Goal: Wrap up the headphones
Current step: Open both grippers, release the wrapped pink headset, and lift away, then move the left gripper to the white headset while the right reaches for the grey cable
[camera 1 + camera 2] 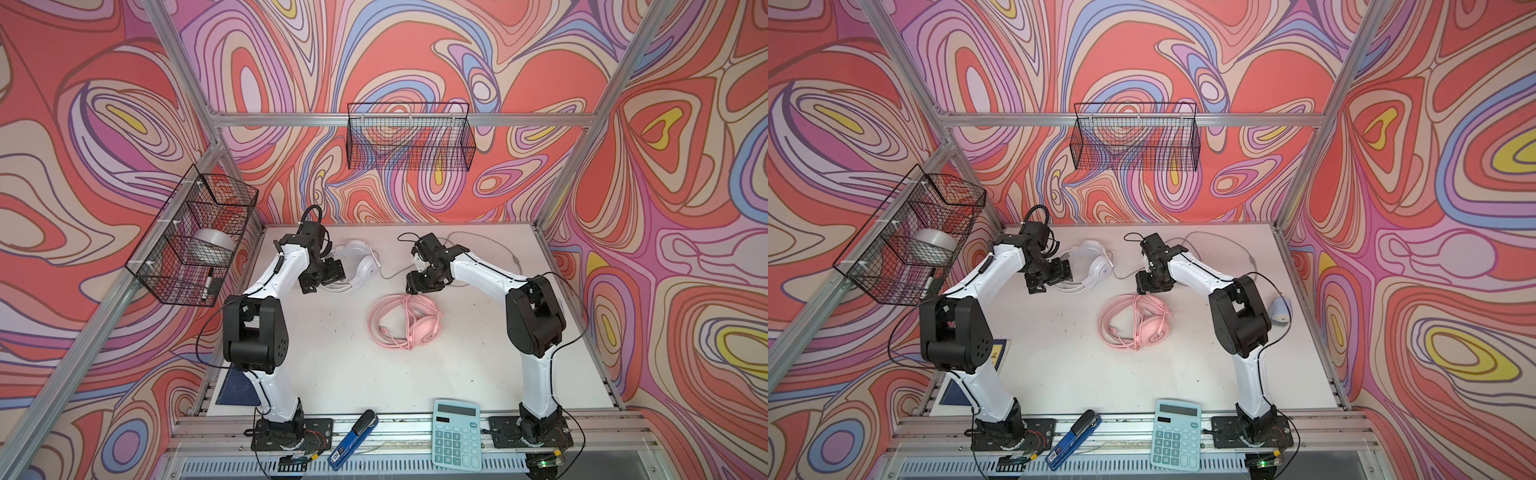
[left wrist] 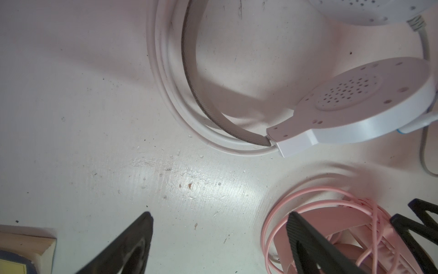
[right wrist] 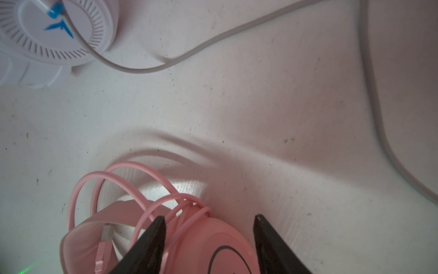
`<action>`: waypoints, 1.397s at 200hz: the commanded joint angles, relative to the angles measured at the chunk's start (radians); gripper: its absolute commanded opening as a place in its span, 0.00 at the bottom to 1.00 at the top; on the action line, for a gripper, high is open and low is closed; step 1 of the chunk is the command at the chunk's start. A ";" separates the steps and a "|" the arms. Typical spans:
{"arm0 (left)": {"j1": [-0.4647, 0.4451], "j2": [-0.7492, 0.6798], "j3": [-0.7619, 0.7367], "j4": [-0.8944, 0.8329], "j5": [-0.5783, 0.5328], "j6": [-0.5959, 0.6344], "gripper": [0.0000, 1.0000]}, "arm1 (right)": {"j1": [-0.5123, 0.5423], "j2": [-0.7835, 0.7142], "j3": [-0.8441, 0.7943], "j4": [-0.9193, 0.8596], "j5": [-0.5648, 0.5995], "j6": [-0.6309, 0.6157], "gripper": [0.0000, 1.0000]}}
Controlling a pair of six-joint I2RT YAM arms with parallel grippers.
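At the back of the table (image 1: 332, 374), the white headset (image 1: 365, 270) sits right beside the left gripper (image 1: 323, 277), jaws wide apart and empty, with its loose grey cord (image 3: 142, 70) trailing off toward the right gripper (image 1: 419, 282), which is also apart and hovering over the wrapped pink headset (image 1: 405, 322), maybe brushing it.

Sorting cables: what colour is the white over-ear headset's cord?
Light grey; the cord shows best in the right wrist view.

My left gripper (image 1: 1050, 281) hangs over the headband side of the white headphones (image 1: 1098, 266). My right gripper (image 1: 1149, 286) sits just above the far edge of the pink headphones (image 1: 1148, 326). Their cord (image 1: 1106, 319) lies coiled around them. Whether I touch them, I cannot tell from here.
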 commanded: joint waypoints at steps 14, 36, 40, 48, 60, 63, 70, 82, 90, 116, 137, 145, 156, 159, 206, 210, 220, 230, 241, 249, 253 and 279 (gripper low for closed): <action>0.000 -0.027 -0.032 -0.001 0.050 -0.005 0.92 | 0.005 -0.055 -0.073 -0.035 -0.056 0.008 0.61; 0.000 -0.061 -0.076 0.022 0.060 -0.019 0.92 | 0.012 -0.079 -0.100 -0.047 -0.063 0.018 0.60; 0.000 -0.066 -0.082 0.024 0.060 -0.019 0.92 | 0.014 -0.085 -0.109 -0.047 -0.059 0.022 0.60; 0.000 -0.071 -0.091 0.025 0.059 -0.018 0.92 | 0.017 -0.097 -0.125 -0.042 -0.057 0.033 0.60; 0.000 -0.074 -0.099 0.018 0.056 -0.014 0.92 | 0.018 -0.114 -0.147 -0.036 -0.056 0.059 0.60; 0.000 -0.076 -0.100 0.016 0.054 -0.013 0.92 | 0.019 -0.118 -0.152 -0.034 -0.058 0.063 0.60; 0.000 -0.079 -0.106 0.016 0.053 -0.012 0.92 | 0.020 -0.127 -0.163 -0.030 -0.058 0.076 0.60; 0.000 -0.087 -0.116 0.022 0.049 -0.011 0.92 | 0.025 -0.146 -0.178 -0.025 -0.048 0.094 0.59; 0.000 -0.088 -0.117 0.021 0.047 -0.012 0.92 | 0.027 -0.158 -0.188 -0.022 -0.044 0.109 0.60; 0.000 -0.083 -0.113 0.027 0.037 -0.013 0.92 | 0.028 -0.194 -0.224 0.014 -0.040 0.150 0.59; 0.005 -0.047 -0.071 0.019 0.019 0.004 0.92 | 0.028 -0.216 -0.219 0.028 -0.005 0.145 0.60; 0.008 -0.029 -0.045 0.015 0.014 0.009 0.92 | 0.028 -0.223 -0.208 0.029 0.015 0.141 0.60; 0.014 -0.004 -0.011 0.012 0.009 0.014 0.92 | 0.028 -0.237 -0.193 0.035 0.039 0.123 0.61; 0.015 0.003 -0.002 0.012 0.008 0.016 0.92 | 0.028 -0.242 -0.190 0.037 0.045 0.119 0.61; 0.063 0.166 0.147 -0.005 -0.004 0.041 0.92 | 0.027 -0.351 -0.211 0.124 0.180 0.041 0.66; 0.066 0.179 0.155 -0.004 -0.008 0.044 0.92 | 0.027 -0.359 -0.215 0.129 0.188 0.034 0.67; 0.072 0.208 0.165 0.007 -0.025 0.050 0.92 | 0.025 -0.383 -0.226 0.145 0.200 0.023 0.71; 0.078 0.237 0.171 0.021 -0.038 0.055 0.92 | 0.025 -0.413 -0.249 0.178 0.204 0.018 0.77; 0.084 0.273 0.185 0.030 -0.051 0.051 0.92 | 0.025 -0.449 -0.284 0.223 0.203 0.016 0.84; 0.087 0.297 0.196 0.037 -0.049 0.051 0.92 | 0.025 -0.474 -0.306 0.249 0.200 0.014 0.89; 0.088 0.308 0.199 0.043 -0.050 0.049 0.92 | 0.025 -0.485 -0.314 0.258 0.200 0.009 0.92; 0.092 0.368 0.221 0.069 -0.068 0.035 0.91 | 0.025 -0.546 -0.363 0.295 0.200 -0.024 0.98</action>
